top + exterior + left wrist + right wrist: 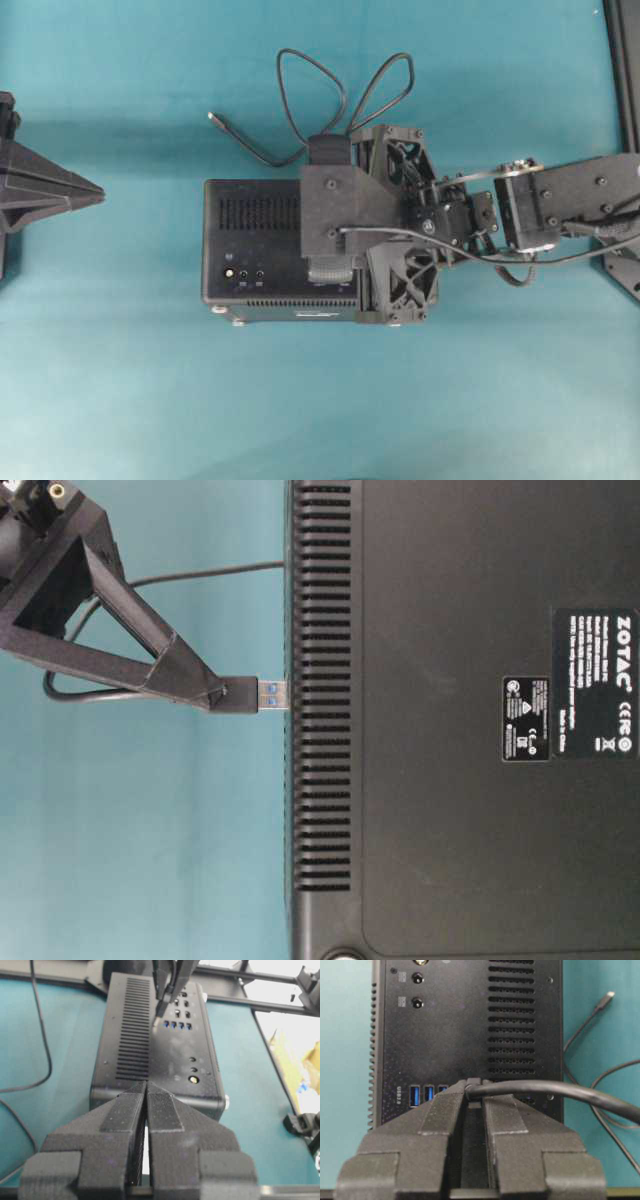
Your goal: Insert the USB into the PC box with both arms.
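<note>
The PC box (250, 250) lies in the middle of the teal table, port face up. My right gripper (474, 1087) is shut on the USB plug (265, 693), just above the row of blue ports (177, 1025). The plug's metal tip meets the PC box (450, 720), and most of its metal shell shows outside. The USB cable (320, 90) curls in loops behind the box, and its free plug (215, 118) lies on the table. My left gripper (146, 1085) is shut on nothing, just left of the box's short end (98, 190).
A black frame rail (625, 60) runs along the table's right edge. More frame bars (260, 1000) cross behind the box in the left wrist view. The cable's slack (600, 1095) trails behind the box.
</note>
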You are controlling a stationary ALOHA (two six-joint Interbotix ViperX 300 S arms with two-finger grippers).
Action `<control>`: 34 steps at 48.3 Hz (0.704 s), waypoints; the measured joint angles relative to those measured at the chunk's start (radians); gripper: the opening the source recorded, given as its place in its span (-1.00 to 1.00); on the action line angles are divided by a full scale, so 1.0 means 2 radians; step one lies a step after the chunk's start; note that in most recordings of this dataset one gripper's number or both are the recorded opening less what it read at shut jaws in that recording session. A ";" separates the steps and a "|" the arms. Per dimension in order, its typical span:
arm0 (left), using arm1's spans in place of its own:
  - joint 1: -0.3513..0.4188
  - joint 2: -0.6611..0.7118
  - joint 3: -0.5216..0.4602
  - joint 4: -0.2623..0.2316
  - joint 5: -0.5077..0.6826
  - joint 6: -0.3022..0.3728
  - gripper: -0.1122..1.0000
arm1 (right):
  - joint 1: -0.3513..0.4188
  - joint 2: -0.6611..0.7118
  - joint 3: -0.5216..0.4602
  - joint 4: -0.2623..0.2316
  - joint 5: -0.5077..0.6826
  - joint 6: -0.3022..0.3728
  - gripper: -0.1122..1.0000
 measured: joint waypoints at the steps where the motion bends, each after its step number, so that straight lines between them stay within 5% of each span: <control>1: 0.000 -0.001 0.000 0.001 0.001 -0.001 -0.80 | 0.000 0.000 0.001 0.000 0.000 0.000 -0.61; 34: 0.001 -0.002 0.002 0.001 0.008 -0.016 -0.80 | 0.002 0.004 -0.003 0.006 0.002 0.000 -0.61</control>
